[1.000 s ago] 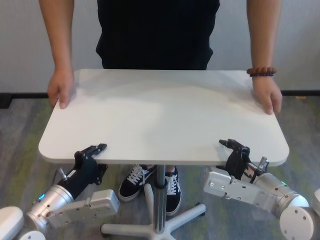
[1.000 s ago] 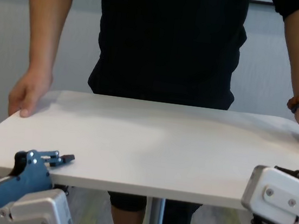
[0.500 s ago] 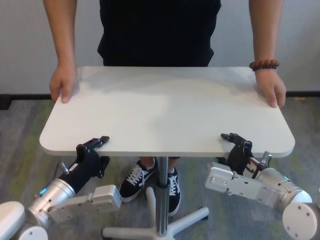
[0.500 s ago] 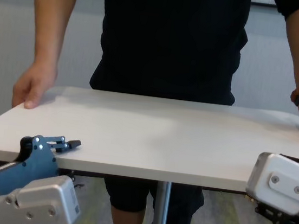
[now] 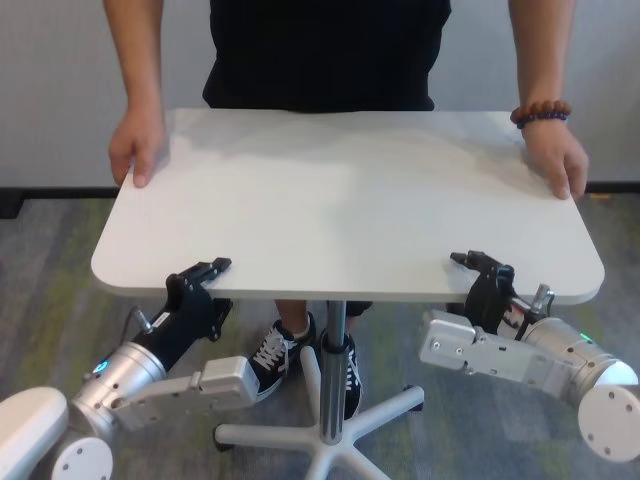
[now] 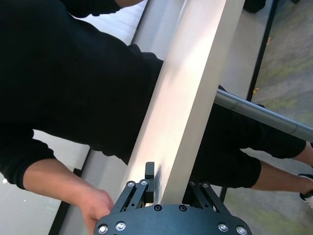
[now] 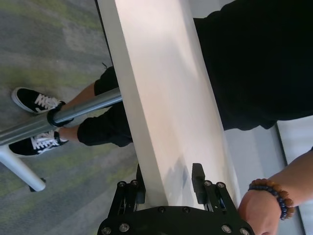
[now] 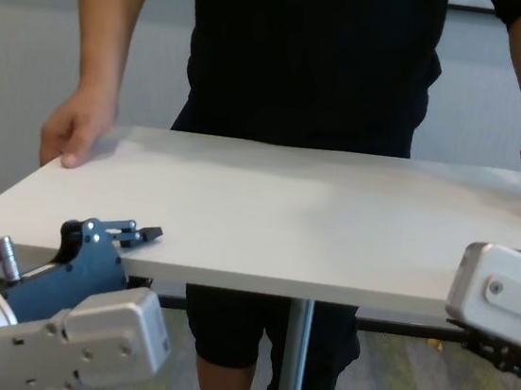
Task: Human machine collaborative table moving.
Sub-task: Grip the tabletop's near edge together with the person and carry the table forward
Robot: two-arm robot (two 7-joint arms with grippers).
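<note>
The table point(image 5: 350, 200) is a white top on a slim grey pole point(image 5: 336, 370). Across it stands the human point(image 5: 325, 50) in black, one hand point(image 5: 138, 150) on each far corner, a bead bracelet point(image 5: 540, 112) on the wrist at the right. My left gripper point(image 5: 212, 287), with its blue part point(image 8: 75, 272), is shut on the near edge at the left, one finger above and one below point(image 6: 171, 183). My right gripper point(image 5: 480, 285) is shut on the near edge at the right point(image 7: 168, 183). In the chest view its silver casing point(image 8: 505, 294) hides the fingers.
The pole ends in a white star base point(image 5: 330, 450) on grey carpet. The person's black-and-white sneakers point(image 5: 275, 352) stand beside the pole under the top. A pale wall with a dark baseboard point(image 5: 30, 195) runs behind.
The tabletop, the person and both clamped grippers have shifted to the right and upward in the head and chest views. Both grips and both hands stay where they were on the table.
</note>
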